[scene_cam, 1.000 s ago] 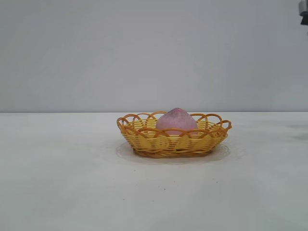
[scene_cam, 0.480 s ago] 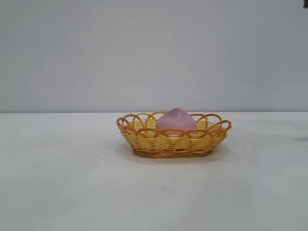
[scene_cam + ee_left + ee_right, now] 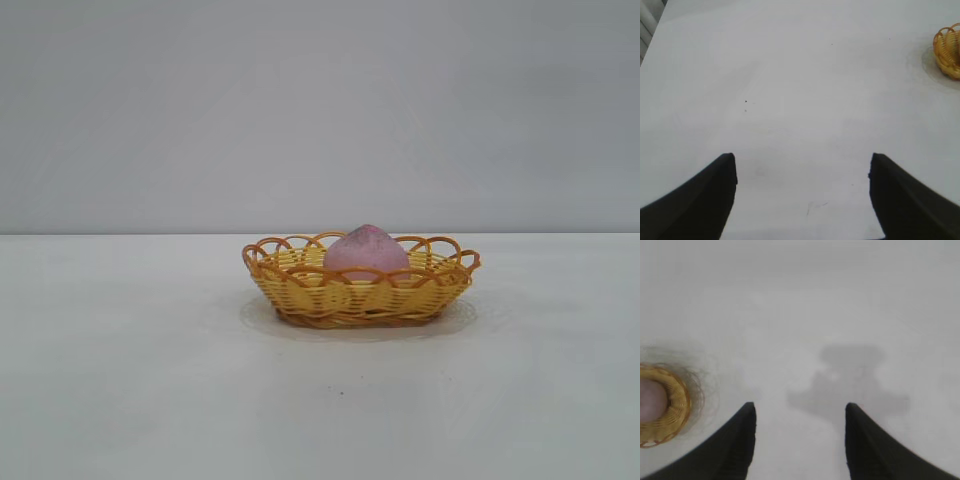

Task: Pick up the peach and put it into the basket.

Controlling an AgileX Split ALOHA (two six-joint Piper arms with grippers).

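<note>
The pink-mauve peach (image 3: 366, 251) sits inside the yellow woven basket (image 3: 300, 290) with its orange-brown looped rim, at the middle of the white table. Neither gripper shows in the exterior view. In the left wrist view my left gripper (image 3: 802, 162) is open and empty above bare table, with the basket's edge (image 3: 949, 50) far off. In the right wrist view my right gripper (image 3: 800, 410) is open and empty, high above the table. The basket (image 3: 675, 405) with the peach (image 3: 650, 399) in it lies off to one side of it.
The white table (image 3: 120, 380) runs all round the basket, with a plain grey wall behind. The right arm's shadow (image 3: 850, 385) falls on the table under it.
A dark bit of the right arm at the top right corner of the exterior view has drawn out of view. The peach and the basket have not moved.
</note>
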